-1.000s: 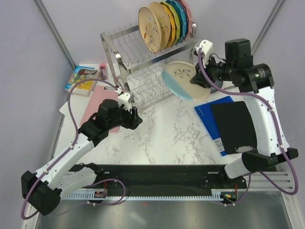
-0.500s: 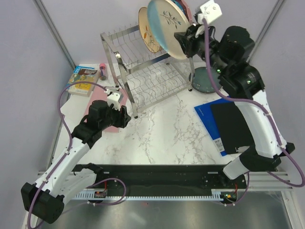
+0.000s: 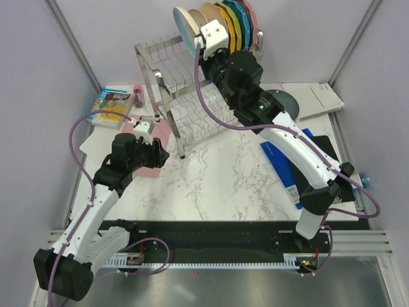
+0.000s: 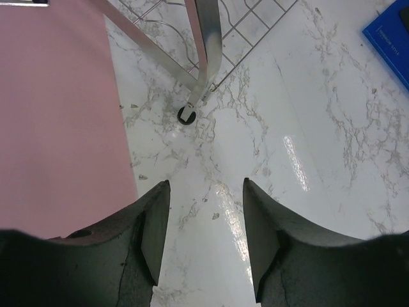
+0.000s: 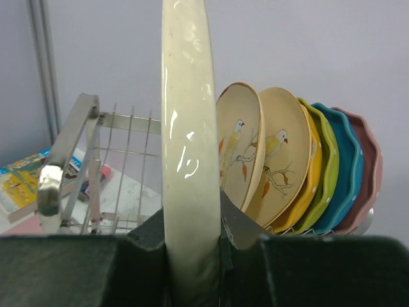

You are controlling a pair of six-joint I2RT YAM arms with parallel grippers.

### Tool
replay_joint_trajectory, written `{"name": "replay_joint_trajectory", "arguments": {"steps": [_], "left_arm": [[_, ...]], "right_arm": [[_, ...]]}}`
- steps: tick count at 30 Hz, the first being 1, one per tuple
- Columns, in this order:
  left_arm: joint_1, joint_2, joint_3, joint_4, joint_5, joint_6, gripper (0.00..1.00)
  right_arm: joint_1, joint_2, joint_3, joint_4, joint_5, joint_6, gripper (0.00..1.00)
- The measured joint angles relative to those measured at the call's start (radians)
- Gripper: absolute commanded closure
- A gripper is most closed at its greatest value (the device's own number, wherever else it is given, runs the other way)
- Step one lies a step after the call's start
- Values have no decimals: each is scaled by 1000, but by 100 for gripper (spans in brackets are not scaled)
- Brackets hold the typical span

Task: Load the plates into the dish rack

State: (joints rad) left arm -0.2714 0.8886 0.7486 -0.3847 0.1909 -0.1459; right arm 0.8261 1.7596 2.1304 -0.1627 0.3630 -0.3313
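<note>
My right gripper (image 3: 206,52) is shut on the rim of the half-blue, half-cream plate (image 3: 185,31) and holds it upright over the top tier of the silver dish rack (image 3: 163,73). In the right wrist view the plate (image 5: 186,128) is seen edge-on, just left of two cream bird plates (image 5: 246,150) standing in the rack. The dark teal plate (image 3: 284,102) lies flat on the table behind the right arm. My left gripper (image 3: 161,155) is open and empty, low over the table by the rack's front leg (image 4: 204,57).
Yellow, green, blue and pink scalloped plates (image 5: 332,173) stand behind the bird plates. A pink sheet (image 4: 51,109) lies left of the rack, a picture book (image 3: 108,105) beyond it. A blue folder and black pad (image 3: 300,160) lie at the right, a notepad (image 3: 323,99) further back.
My right arm has swung the blue-and-cream plate left and turned it upright beside the bird plates in the top tier. My left arm has drawn back a little to the left.
</note>
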Motion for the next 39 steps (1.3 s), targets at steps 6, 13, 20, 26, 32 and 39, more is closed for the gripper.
{"name": "replay_joint_trajectory", "arguments": {"steps": [6, 13, 20, 26, 32, 39], "left_arm": [[6, 0, -27, 19, 29, -23, 45], [6, 3, -36, 33, 49, -37, 45], [7, 10, -39, 55, 55, -45, 45], [8, 24, -61, 68, 57, -48, 45], [8, 35, -69, 81, 74, -52, 45], [8, 35, -75, 93, 80, -54, 45]], "right_arm": [[-11, 32, 1, 67, 42, -32, 100], [-13, 89, 35, 112, 46, -62, 100], [-30, 128, 43, 126, 19, -50, 100], [-51, 140, 60, 126, -11, -22, 100], [-80, 148, 89, 135, -34, -32, 100], [-115, 158, 103, 143, -29, -39, 100]]}}
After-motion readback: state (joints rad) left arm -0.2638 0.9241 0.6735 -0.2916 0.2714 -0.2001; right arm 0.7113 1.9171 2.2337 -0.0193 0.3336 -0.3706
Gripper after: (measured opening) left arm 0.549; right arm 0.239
